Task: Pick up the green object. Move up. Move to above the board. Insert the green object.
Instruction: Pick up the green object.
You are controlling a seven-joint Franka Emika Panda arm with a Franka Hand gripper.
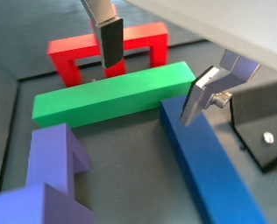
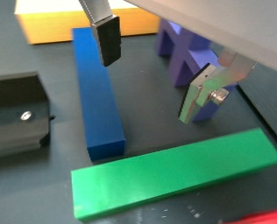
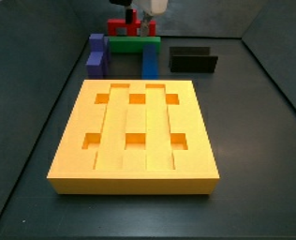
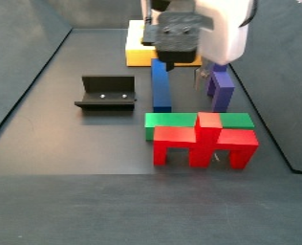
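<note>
We judged the first step, picking up the green object (image 1: 111, 92), to be in hand: the gripper (image 1: 159, 63) hung just above it with its fingers spread and nothing between them, the fingers not yet lined up across the block's long body, so the next move called for lining them up, a short descent and a squeeze across its narrow width. The green object lay flat on the dark floor (image 4: 64, 124) below the gripper, with the red block (image 1: 80, 54) just beyond it and the blue bar (image 2: 96, 96) beside it, seemingly touching, though the wrist views left that unclear. The board (image 3: 136, 134) lay well apart from the gripper, its holes open, and the black fixture (image 4: 105, 93) stood off to one side, out of the way.
</note>
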